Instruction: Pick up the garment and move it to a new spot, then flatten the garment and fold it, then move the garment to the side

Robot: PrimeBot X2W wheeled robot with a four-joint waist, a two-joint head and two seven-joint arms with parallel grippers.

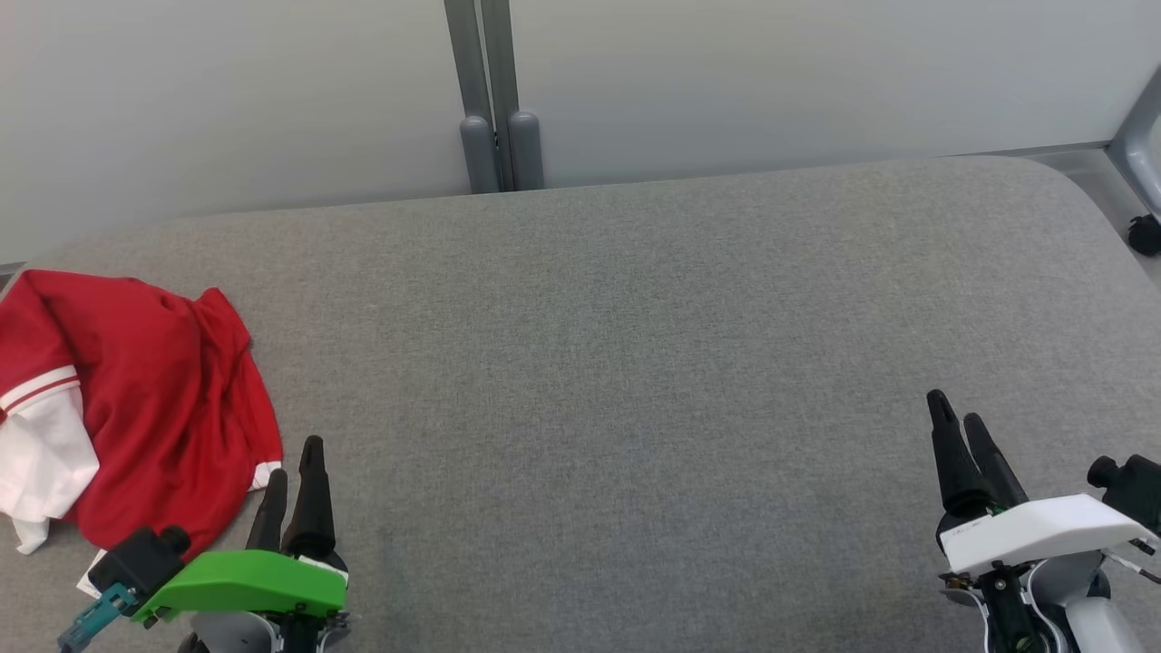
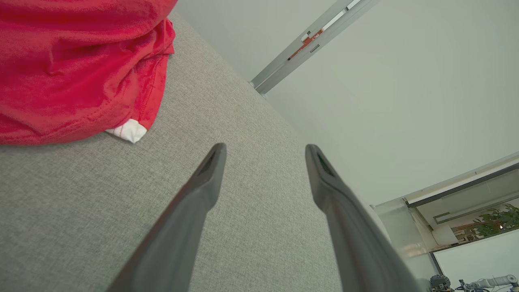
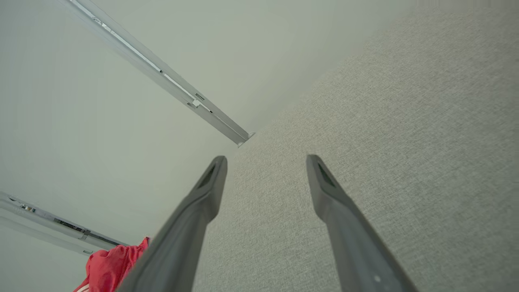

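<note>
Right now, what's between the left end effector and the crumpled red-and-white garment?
Only bare grey fabric surface between left end effector and crumpled red-and-white garment; left wrist view shows it.

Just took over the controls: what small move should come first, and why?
Probably ease the left gripper sideways onto the near edge of the garment. It is open, holding nothing, right beside the crumpled garment at the left end of the table; the right gripper is open too, but far across.

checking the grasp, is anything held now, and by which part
Nothing is held. Both the left gripper and right gripper are open; the crumpled red fabric garment lies free on the grey cloth surface.
</note>
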